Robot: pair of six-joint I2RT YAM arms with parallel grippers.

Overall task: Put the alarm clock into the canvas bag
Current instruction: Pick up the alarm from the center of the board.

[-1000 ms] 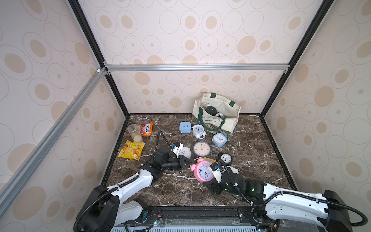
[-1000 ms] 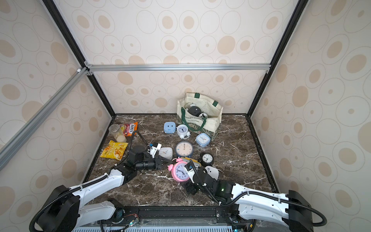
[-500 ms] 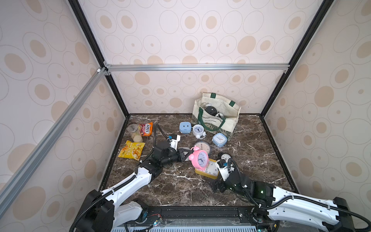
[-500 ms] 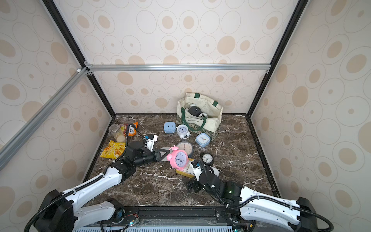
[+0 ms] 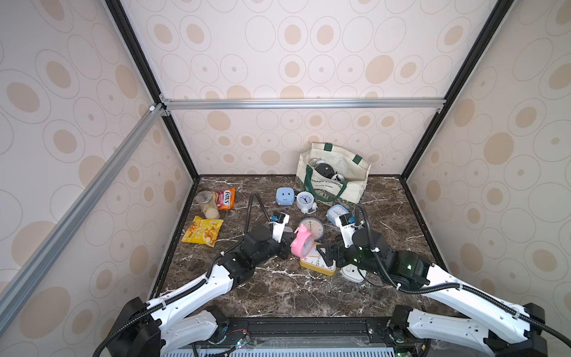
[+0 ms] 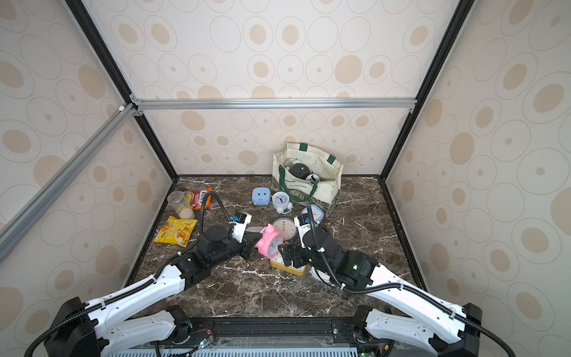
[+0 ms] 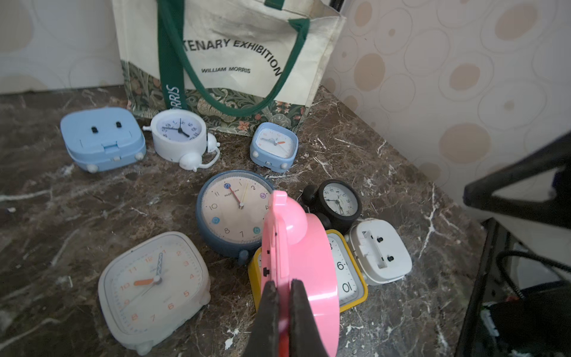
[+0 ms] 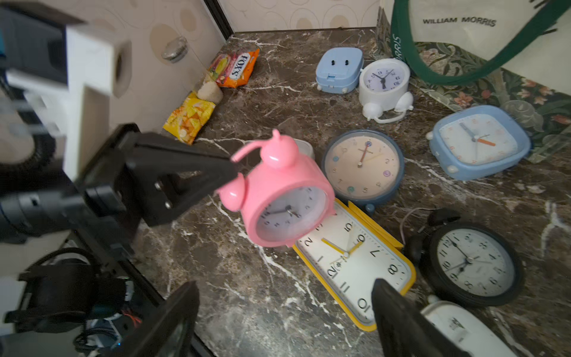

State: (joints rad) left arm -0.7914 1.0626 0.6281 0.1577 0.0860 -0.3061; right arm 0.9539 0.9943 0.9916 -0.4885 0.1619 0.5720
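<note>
The pink twin-bell alarm clock [image 5: 304, 243] [image 6: 270, 241] [image 7: 298, 247] [image 8: 285, 197] hangs tilted just above the marble table, over a yellow-framed clock [image 5: 318, 265]. My left gripper [image 5: 290, 242] [image 6: 255, 239] [image 7: 281, 282] is shut on the thin handle between its bells. Close on the clock's right, my right gripper [image 5: 324, 256] [image 6: 289, 255] [image 8: 282, 282] stands open and holds nothing, its fingers [image 8: 398, 312] over a corner of the yellow clock. The cream canvas bag [image 5: 335, 185] [image 6: 324, 188] [image 7: 234, 46] with green handles stands open at the back wall, holding other clocks.
Several more clocks lie between the grippers and the bag: a light blue one on its face [image 5: 285, 196], a white twin-bell [image 5: 306, 201], a blue square [image 5: 334, 213], a round blue-rimmed [image 5: 313, 227], a black one [image 8: 472, 262]. Snack packets [image 5: 202, 235] and a jar [image 5: 210, 205] sit at the left wall.
The left gripper has lifted the pink clock higher and carried it a little toward the back. The right arm has risen close by the clock's right side, jaws wider.
</note>
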